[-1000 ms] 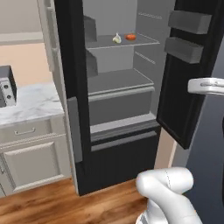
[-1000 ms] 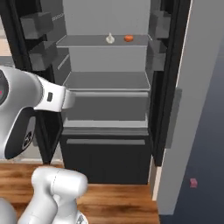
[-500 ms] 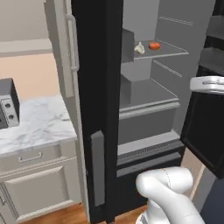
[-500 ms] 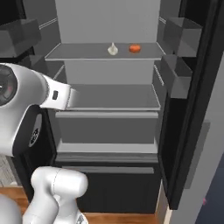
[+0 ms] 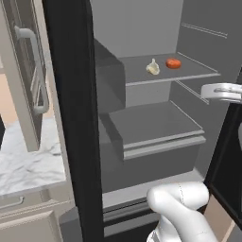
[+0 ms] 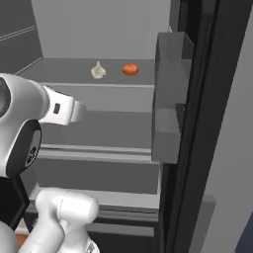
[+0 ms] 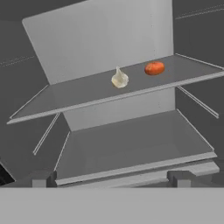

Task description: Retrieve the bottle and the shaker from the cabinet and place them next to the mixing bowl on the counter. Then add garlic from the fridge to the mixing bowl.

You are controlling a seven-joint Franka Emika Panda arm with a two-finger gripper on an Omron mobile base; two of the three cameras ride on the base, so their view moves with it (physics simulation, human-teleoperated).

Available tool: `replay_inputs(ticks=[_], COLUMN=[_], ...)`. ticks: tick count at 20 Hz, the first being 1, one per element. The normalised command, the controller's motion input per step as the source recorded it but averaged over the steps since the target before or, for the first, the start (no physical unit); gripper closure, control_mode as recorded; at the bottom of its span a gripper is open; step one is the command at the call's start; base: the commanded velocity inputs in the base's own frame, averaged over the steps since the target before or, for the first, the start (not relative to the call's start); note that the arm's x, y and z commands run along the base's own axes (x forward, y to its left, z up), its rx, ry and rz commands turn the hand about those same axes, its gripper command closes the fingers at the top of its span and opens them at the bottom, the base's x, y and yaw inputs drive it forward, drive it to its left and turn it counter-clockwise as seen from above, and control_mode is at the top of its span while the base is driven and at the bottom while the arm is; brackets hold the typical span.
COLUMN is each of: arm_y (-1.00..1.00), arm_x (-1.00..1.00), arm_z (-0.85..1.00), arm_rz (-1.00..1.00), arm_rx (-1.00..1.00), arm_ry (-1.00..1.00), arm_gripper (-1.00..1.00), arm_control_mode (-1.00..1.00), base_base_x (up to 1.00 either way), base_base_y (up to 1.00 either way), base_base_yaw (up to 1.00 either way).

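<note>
Left of you, the counter [image 5: 28,165] sits beside the fridge [image 5: 71,118], door wide open. Inside, the garlic [image 7: 119,79] rests on the upper shelf [image 7: 78,94], with a tomato [image 7: 154,68] just to its right, near but apart. Your gripper [image 7: 111,179] faces that shelf from well back, jaws spread fully, holding nothing.

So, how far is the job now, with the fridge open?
Done: the fridge stands open. In hand: the open gripper faces the shelf with the garlic, beside a red item; nothing is held. Left: grasp the garlic and bring it to the bowl.
</note>
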Motion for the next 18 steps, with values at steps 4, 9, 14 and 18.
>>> replay_inputs(ticks=[4,9,14,18], arm_y=[0.00,0.00,0.00,0.24], arm_x=[0.00,0.00,-0.01,0.03], arm_z=[0.00,0.00,0.00,0.31], arm_rz=[0.00,0.00,0.00,0.00], arm_rx=[0.00,0.00,0.00,-0.10], arm_ry=[0.00,0.00,0.00,0.07], arm_gripper=[-1.00,-1.00,-1.00,-1.00], arm_control_mode=[1.00,1.00,-1.00,-1.00], base_base_x=[0.14,0.00,0.00,0.00], base_base_y=[-0.20,0.00,0.00,0.00], base_base_yaw=[0.17,0.00,0.00,0.00])
